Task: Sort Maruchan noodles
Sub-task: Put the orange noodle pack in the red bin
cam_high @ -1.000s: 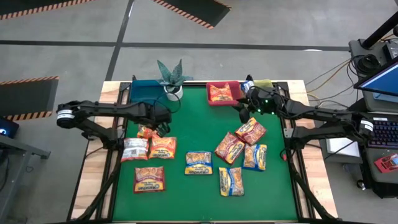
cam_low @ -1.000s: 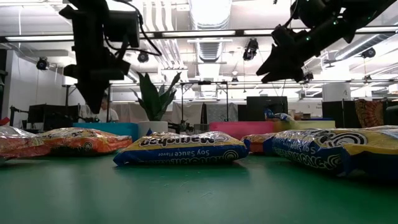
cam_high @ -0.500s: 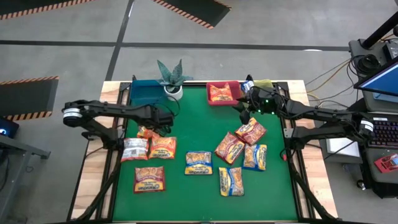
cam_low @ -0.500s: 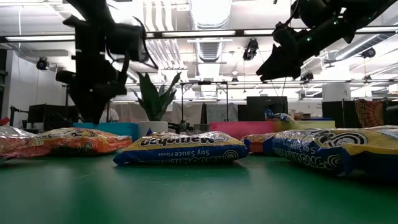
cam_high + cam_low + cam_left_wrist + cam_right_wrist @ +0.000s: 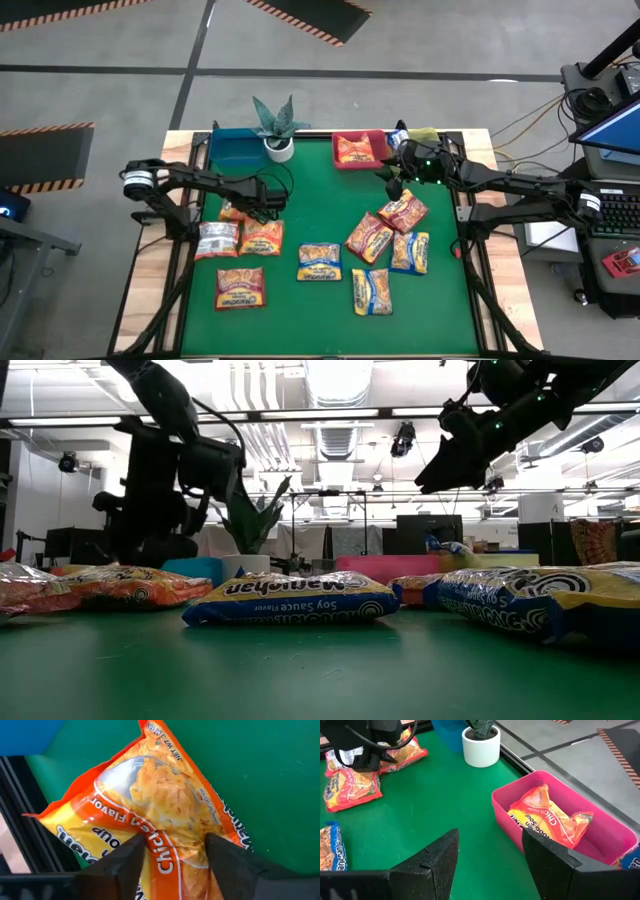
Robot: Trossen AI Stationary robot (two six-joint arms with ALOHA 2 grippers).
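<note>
Noodles, an orange packet [image 5: 155,825], lie on the green table [image 5: 300,310] near the blue bin [image 5: 232,148]; my left gripper [image 5: 172,857] is open over it, fingers on both sides, not holding.

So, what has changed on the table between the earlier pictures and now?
The left claw came down toward the table, onto the orange packet near the blue bin. Its open fingers now sit on either side of that packet, not yet closed on it. The right claw stayed raised beside the red bin, open. None of the packets visibly moved, and the one in the red bin is as before.
</note>
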